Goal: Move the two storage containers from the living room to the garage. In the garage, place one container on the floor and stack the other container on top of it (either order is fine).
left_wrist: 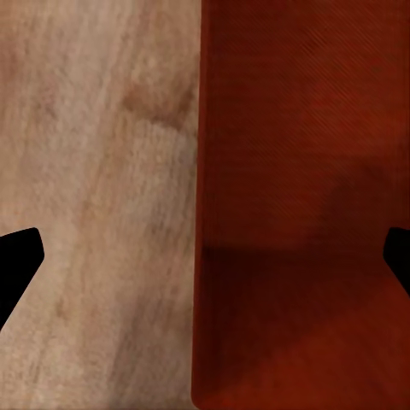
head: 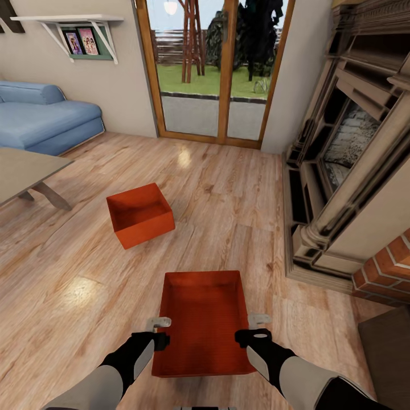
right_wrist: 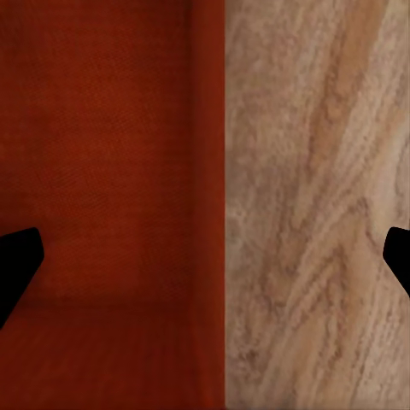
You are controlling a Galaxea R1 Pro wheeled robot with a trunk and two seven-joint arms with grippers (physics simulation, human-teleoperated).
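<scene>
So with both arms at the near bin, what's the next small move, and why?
Probably lower and close both: the left end effector and right end effector are open, each straddling a side wall of the near container, which rests on the wood floor.

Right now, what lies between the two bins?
Only bare wood floor between the near bin and far bin, as the head view shows.

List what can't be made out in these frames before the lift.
- Near orange-red rectangular plastic bin: its near wall base, head view, hidden by its own rim.
- Far orange-red plastic bin: inner floor partly hidden by its near wall, head view.
- Left gripper and right gripper: jaws straddle a bin wall, wide apart; wrist views show no contact.
- Framed photos on the white wall shelf: too small to read.
</scene>
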